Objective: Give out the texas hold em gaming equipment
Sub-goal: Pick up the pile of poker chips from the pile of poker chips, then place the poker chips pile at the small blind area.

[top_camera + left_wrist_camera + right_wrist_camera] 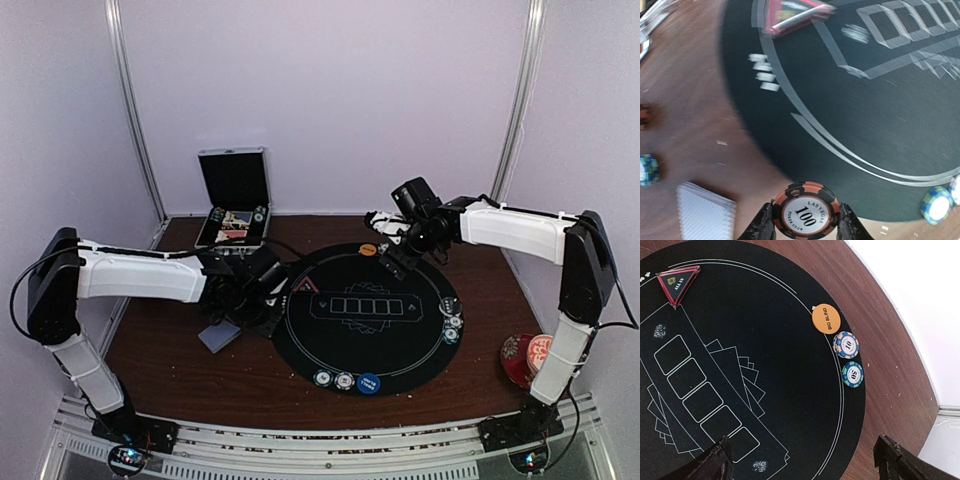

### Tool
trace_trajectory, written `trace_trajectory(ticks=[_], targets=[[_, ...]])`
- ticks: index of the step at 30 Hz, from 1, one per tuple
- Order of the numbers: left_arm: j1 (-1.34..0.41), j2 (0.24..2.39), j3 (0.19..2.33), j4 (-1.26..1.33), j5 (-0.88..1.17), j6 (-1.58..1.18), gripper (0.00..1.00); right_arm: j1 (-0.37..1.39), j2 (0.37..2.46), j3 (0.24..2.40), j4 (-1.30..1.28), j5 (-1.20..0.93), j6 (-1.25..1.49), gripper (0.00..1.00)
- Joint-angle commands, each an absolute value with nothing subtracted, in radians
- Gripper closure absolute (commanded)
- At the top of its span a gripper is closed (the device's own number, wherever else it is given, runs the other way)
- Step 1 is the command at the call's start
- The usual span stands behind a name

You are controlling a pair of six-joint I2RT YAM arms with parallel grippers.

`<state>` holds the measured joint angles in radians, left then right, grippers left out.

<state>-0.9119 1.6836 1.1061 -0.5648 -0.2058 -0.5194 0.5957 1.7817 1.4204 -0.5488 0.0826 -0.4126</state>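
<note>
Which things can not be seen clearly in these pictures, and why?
Left wrist view: the red triangle marker is blurred, print unreadable.
Left wrist view: a teal chip is cut by the left edge, blurred.
Top view: the cup is partly behind the right arm.
Top view: things in the open case are too small to name.
Top view: the 100 chip in the left jaws is hidden under the wrist.

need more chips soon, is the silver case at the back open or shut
Open. The silver case has its lid standing upright, and the contents of its lower half lie exposed in the top view.
</note>
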Motion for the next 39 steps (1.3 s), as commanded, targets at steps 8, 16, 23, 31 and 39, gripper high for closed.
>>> trace_trajectory(ticks=[8, 16, 23, 31, 39], targets=[[-1.115, 1.790, 1.135, -0.476, -0.243, -0.582, 0.65, 0.588, 1.758, 1.407, -0.533, 0.090, -0.407, 0.00], [-1.155, 1.855, 1.172, -0.463, -0.230, -0.588, 0.64, 0.586, 1.757, 1.405, -0.532, 0.092, -0.408, 0.00], [-1.170, 1.855, 1.174, -0.455, -0.217, -0.588, 0.64, 0.586, 1.757, 1.405, -0.532, 0.094, -0.408, 0.00], [-1.189, 1.857, 1.171, -0.455, -0.211, -0.599, 0.64, 0.586, 1.761, 1.405, -0.531, 0.101, -0.410, 0.00], [-1.198, 1.844, 1.160, -0.457, -0.216, -0.609, 0.64, 0.586, 1.762, 1.405, -0.531, 0.104, -0.410, 0.00]])
